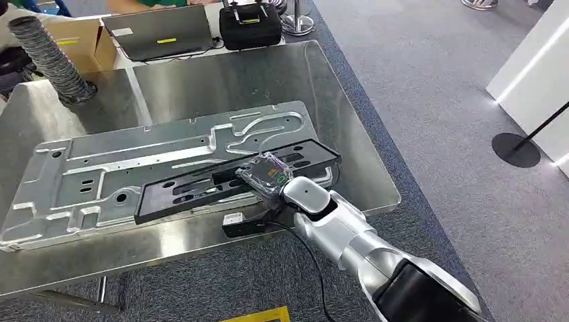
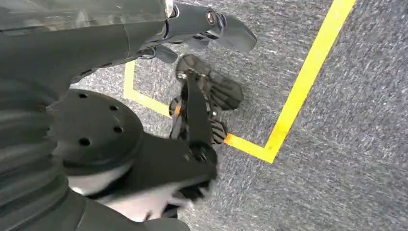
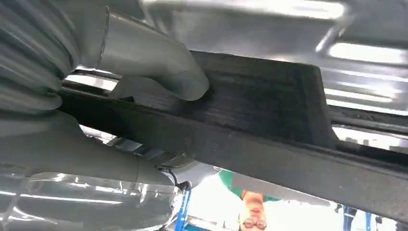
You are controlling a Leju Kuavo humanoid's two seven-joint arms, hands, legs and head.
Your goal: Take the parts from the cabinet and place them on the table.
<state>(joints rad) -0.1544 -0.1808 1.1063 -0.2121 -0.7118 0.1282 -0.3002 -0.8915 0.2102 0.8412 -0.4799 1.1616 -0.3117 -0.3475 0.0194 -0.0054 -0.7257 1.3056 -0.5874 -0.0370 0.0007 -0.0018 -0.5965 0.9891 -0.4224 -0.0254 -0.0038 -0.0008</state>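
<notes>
1. Table (image 1: 201, 80) carries big silver plate (image 1: 100, 174); black part (image 1: 201, 191) is held over the plate.
2. Right hand (image 1: 268, 176) fingers (image 3: 159, 72) clamp the part's edge; yank away and you'd drag it along.
3. Left hand (image 2: 207, 29) hangs over carpet, fingers apart, holding nothing.

The head view looks down from above onto a steel table (image 1: 349, 94). The right wrist view sits very close against the black frame (image 3: 269, 120) held over that table, shared with the head view (image 1: 201, 188). The left wrist view faces down at grey carpet (image 2: 346, 159) beside the table.
</notes>
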